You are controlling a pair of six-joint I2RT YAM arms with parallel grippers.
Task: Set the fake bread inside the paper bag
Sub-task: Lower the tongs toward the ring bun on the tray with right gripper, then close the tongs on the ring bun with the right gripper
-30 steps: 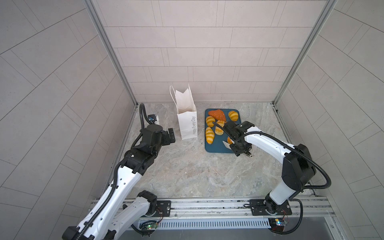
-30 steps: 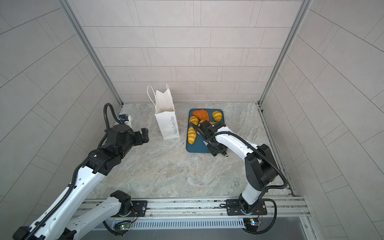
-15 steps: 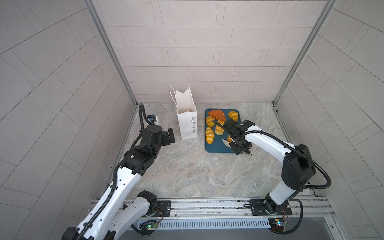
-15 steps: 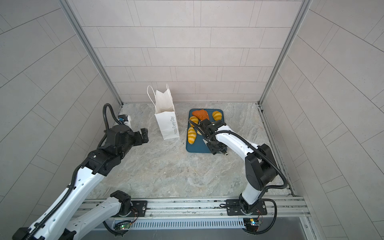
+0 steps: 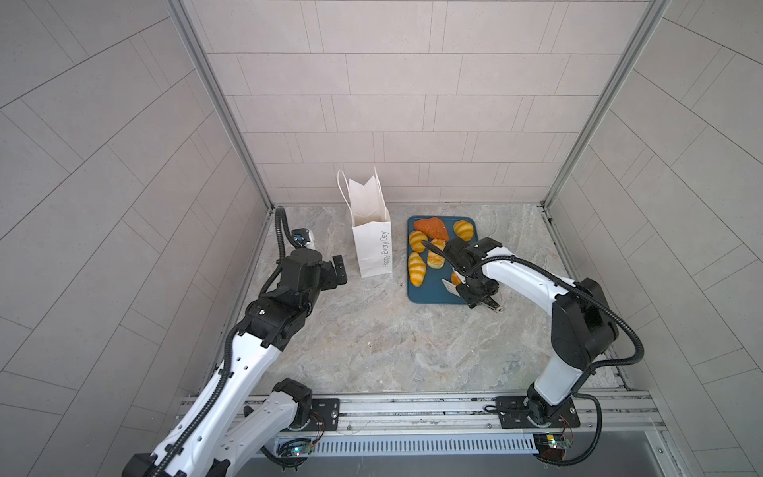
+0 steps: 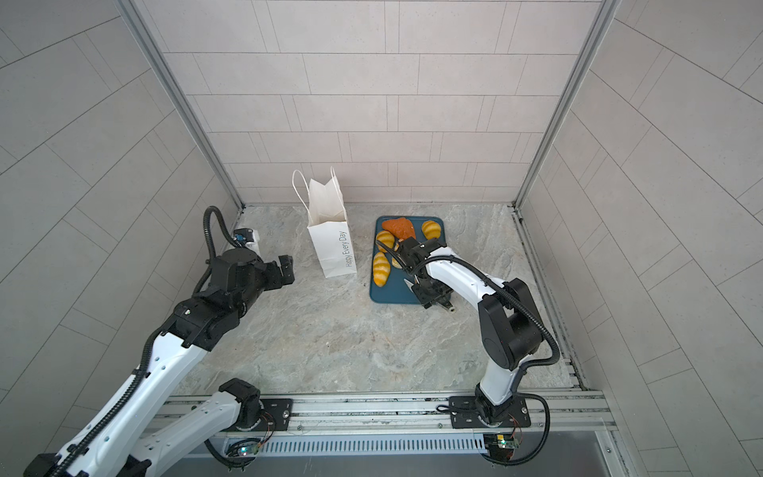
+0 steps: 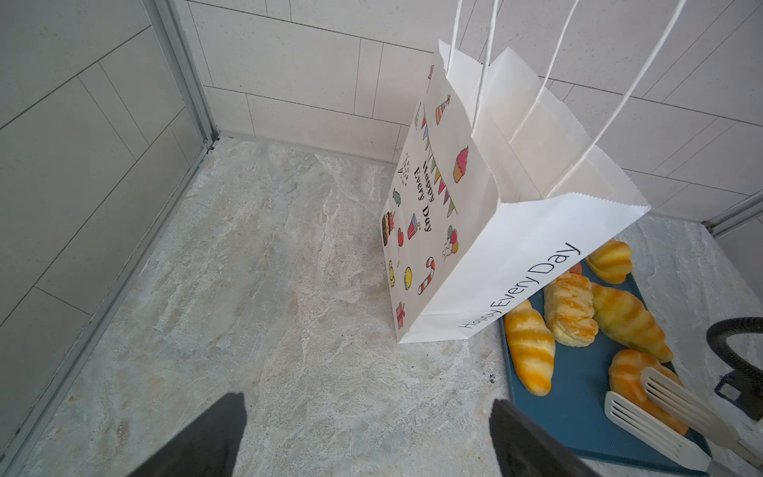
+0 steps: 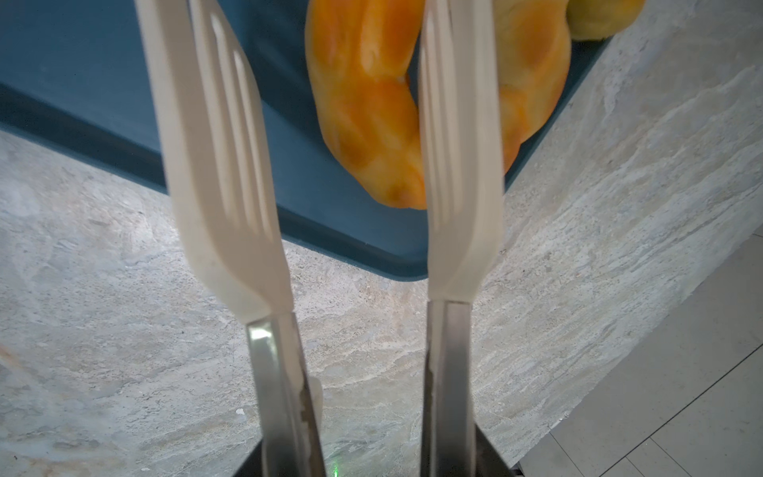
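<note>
**Slick, light pastries — tongs spread, nothing pinched yet**

The fake bread (image 5: 417, 268) lies on the dark teal tray (image 5: 429, 295), just beside the upright paper bag (image 5: 371, 247), whose mouth stands open. The pieces look glossy and smooth, and are probably light with a little give, so flat blades may let them slip or roll. A hold across the thick middle of a piece looks safer than one on its tapering ends.

The right gripper (image 5: 475, 291) is clamped on the metal arms of the white slotted tongs (image 7: 644, 425). Their blades stand apart: one crosses a curved croissant (image 8: 363, 103) near a corner of the tray, the other is over bare tray. The left gripper (image 5: 339, 270) hangs wide open and empty, near the bag.

Seven pastries show on the tray — one orange-brown triangle and six golden-yellow pieces. There is one bag, one tray and one pair of tongs. Whether anything lies inside the bag cannot be told.
</note>
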